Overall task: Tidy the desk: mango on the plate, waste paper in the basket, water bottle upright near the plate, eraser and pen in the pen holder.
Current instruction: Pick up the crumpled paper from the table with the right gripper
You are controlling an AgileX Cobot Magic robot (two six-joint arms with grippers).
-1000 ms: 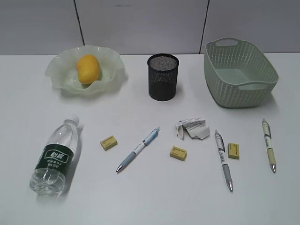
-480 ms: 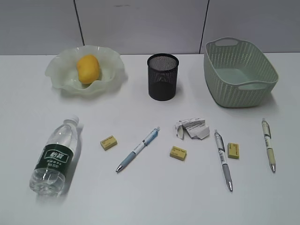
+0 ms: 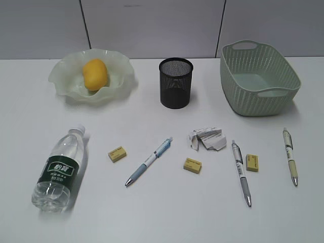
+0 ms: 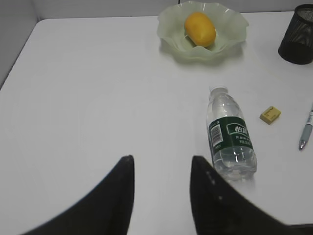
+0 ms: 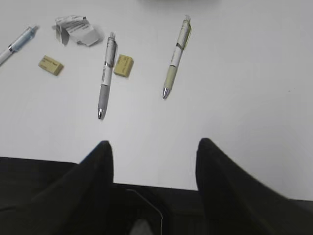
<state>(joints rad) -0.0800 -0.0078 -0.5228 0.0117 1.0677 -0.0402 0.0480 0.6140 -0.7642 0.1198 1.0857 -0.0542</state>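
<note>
The mango [image 3: 95, 74] lies in the plate [image 3: 119, 66] at the table's [image 3: 152, 212] far left. The water bottle [image 3: 58, 169] lies on its side at the near left, white cap toward the plate; its dark green label bears white lettering too small to read. The waste paper [image 3: 207, 138], crumpled with faint printed marks that cannot be read, sits near the middle, well short of the empty basket [image 3: 258, 78] at the far right. The pen holder [image 3: 176, 82] stands upright between plate and basket.

Three yellow erasers lie on the table: the left eraser [image 3: 117, 154] near the bottle, the middle eraser [image 3: 192, 165] just below the paper, the right eraser [image 3: 252, 162] just beside the grey pen [image 3: 241, 172]. The blue pen [image 3: 149, 161] lies slanted between the first two; the green pen [image 3: 290, 156] lies farthest right.

The left tool [image 4: 161, 169] hangs above bare table beside the bottle, its jaws apart and holding nothing. The right tool [image 5: 154, 149] hangs over bare table, jaws apart and empty.

Compared with a second earlier, nothing on the table has shifted in the exterior view.
</note>
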